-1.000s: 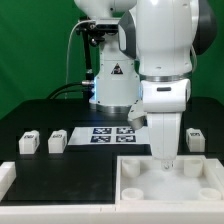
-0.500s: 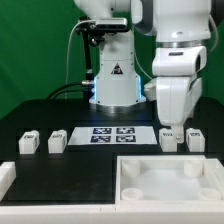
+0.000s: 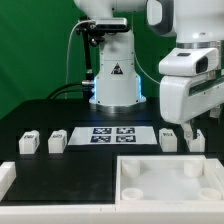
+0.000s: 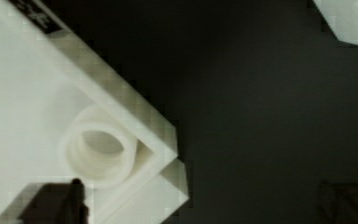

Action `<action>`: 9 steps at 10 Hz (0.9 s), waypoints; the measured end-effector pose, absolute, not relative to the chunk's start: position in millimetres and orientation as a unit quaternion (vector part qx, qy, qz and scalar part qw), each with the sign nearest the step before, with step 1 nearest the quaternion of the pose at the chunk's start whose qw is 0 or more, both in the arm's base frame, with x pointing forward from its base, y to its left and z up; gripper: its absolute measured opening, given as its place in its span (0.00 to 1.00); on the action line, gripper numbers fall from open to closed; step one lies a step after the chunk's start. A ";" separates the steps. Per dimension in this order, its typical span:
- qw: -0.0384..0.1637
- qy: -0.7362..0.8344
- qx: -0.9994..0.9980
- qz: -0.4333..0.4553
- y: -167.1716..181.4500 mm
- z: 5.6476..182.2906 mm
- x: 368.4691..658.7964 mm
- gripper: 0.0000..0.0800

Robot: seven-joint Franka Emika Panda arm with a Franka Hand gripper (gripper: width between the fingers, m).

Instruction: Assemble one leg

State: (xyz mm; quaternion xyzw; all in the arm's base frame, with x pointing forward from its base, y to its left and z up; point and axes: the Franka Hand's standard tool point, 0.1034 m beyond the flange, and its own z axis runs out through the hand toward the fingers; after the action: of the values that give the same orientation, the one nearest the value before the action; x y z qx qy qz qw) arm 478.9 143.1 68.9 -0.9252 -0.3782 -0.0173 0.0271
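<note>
Several small white legs with tags stand on the black table: two at the exterior view's left (image 3: 29, 143) (image 3: 57, 141) and two at its right (image 3: 169, 139) (image 3: 196, 140). My gripper (image 3: 186, 127) hangs by the rightmost leg, not touching it. In the wrist view my gripper (image 4: 197, 205) is open and empty, its fingers (image 4: 51, 200) far apart. Under it lie bare black table and a corner of the white tray (image 4: 34, 110) with a round socket (image 4: 99, 148). No leg shows clearly in the wrist view.
The large white tray (image 3: 140, 163) lies at the front right. The marker board (image 3: 112, 133) lies in the middle, in front of the robot base. A white piece (image 3: 5, 175) sits at the front left edge. A bit of a tag (image 4: 34, 15) shows in the wrist view.
The arm has moved from over the tray toward the exterior view's right and risen, and now stands by the rightmost leg. The parts have not moved.
</note>
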 end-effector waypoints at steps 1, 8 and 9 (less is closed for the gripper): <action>0.032 -0.310 -0.950 -0.015 144.9 68.8 478.3 0.81; 0.041 0.005 -0.999 0.017 165.8 50.9 433.2 0.81; 0.040 0.004 -0.999 0.027 165.4 51.6 434.3 0.81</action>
State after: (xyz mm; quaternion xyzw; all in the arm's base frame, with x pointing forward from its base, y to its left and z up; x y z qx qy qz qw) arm 434.3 165.4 51.6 -0.9988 0.0038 0.0272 0.0400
